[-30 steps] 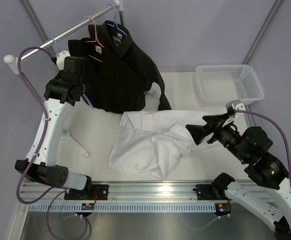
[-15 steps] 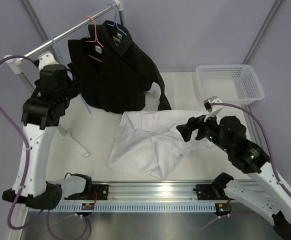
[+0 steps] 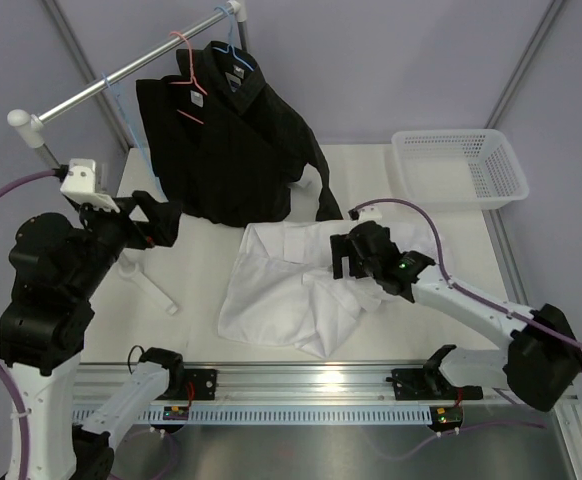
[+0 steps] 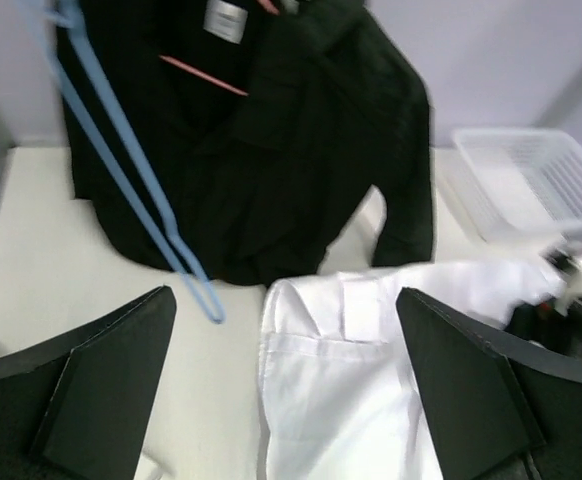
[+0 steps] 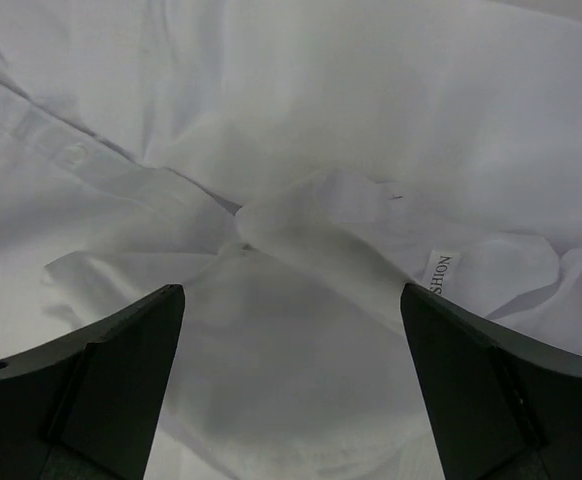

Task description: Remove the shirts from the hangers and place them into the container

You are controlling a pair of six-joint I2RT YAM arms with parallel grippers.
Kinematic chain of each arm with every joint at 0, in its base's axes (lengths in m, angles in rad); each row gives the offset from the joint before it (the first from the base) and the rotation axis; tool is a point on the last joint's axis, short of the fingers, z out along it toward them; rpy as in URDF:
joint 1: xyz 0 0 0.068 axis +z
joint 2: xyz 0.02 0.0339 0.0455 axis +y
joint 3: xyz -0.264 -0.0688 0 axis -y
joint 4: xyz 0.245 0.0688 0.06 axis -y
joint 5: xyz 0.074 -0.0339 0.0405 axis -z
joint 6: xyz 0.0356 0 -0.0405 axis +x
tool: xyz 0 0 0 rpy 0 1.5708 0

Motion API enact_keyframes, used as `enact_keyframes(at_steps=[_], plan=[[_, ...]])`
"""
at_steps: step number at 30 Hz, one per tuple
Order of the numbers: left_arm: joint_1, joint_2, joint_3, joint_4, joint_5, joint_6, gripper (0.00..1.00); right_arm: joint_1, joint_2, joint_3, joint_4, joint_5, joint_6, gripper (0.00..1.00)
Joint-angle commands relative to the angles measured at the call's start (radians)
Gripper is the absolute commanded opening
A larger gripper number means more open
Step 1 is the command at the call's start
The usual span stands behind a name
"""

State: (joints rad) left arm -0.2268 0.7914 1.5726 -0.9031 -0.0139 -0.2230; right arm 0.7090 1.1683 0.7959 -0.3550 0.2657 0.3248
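A white shirt [image 3: 289, 288] lies crumpled on the table, off any hanger. Two black shirts [image 3: 233, 150] hang from the rail on a pink-red hanger [image 3: 185, 58] and a light blue hanger [image 3: 233, 42]. An empty light blue hanger [image 4: 200, 285] dangles at their left. My left gripper [image 3: 161, 220] is open in the air, left of the black shirts, holding nothing [image 4: 283, 295]. My right gripper [image 3: 343, 255] is open just above the white shirt's folds [image 5: 291, 290], jaws either side of a raised ridge of cloth. The white mesh container [image 3: 461, 165] stands at the back right.
The silver rail [image 3: 121, 75] slants across the back left, its white foot [image 3: 153, 287] on the table near my left arm. A black sleeve [image 3: 323, 195] hangs down to the table beside the white shirt's collar [image 4: 361, 305].
My left gripper has opened and pulled back and up from the blue hanger at the rail. My right arm has swung left and lowered over the white shirt.
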Motion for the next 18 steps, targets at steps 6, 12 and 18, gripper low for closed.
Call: enact_keyframes(at_steps=[6,12,18], plan=[[0.0,-0.031,-0.244,0.289,0.445,0.071,0.99,0.01,0.339,-0.023,0.198,0.046,0.227,0.99],[-0.002,-0.055,-0.423,0.486,0.518,0.034,0.99,0.01,0.533,-0.011,0.249,0.032,0.338,0.99],[-0.002,-0.069,-0.526,0.552,0.522,0.04,0.99,0.01,0.611,-0.063,0.318,0.018,0.419,0.71]])
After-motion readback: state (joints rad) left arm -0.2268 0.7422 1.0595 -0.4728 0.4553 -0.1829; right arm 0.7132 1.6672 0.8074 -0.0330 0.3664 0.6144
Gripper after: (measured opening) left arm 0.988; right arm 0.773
